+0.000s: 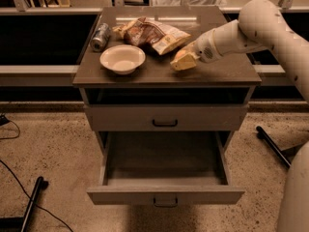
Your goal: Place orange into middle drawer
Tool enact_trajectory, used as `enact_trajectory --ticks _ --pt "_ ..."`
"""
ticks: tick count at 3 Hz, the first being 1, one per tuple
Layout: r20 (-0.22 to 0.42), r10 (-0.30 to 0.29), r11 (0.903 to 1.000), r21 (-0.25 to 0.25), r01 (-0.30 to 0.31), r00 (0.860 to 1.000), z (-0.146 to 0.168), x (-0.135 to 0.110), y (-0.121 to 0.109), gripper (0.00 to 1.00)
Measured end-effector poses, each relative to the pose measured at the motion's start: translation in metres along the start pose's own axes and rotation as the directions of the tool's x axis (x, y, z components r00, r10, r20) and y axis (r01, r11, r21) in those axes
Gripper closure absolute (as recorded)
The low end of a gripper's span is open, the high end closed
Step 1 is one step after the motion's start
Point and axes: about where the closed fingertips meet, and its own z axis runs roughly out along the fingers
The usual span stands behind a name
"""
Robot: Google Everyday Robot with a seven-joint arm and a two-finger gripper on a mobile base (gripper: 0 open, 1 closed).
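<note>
Drawer (125,195): nearest, pulled open, nothing seen inside. There is wide room to lower in from above; the front lip and side walls are the only edges.
Top drawer (203,119): shut, above the rear of that opening.
Cabinet top (222,71): bowl (122,58) at left.
Gripper (184,62): centre-right, fingers closed round the orange (179,55), which is partly hidden. The fruit is likely firm, light and prone to roll, so grip across its middle.
Bag (154,33), can (100,36): behind.
</note>
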Motion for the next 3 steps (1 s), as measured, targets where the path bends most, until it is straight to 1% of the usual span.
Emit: enact_trajectory --ticks 1,2,3 --pt "0.096 -0.106 0.994 -0.017 0.108 0.99 -0.041 -0.023 0.032 0.98" --pt "0.13 -0.227 0.9725 -0.024 0.232 0.965 -0.093 0.014 0.106 1.0" --pt "0.128 -0.218 0.9745 -0.024 0.223 0.967 -0.093 0.014 0.104 1.0"
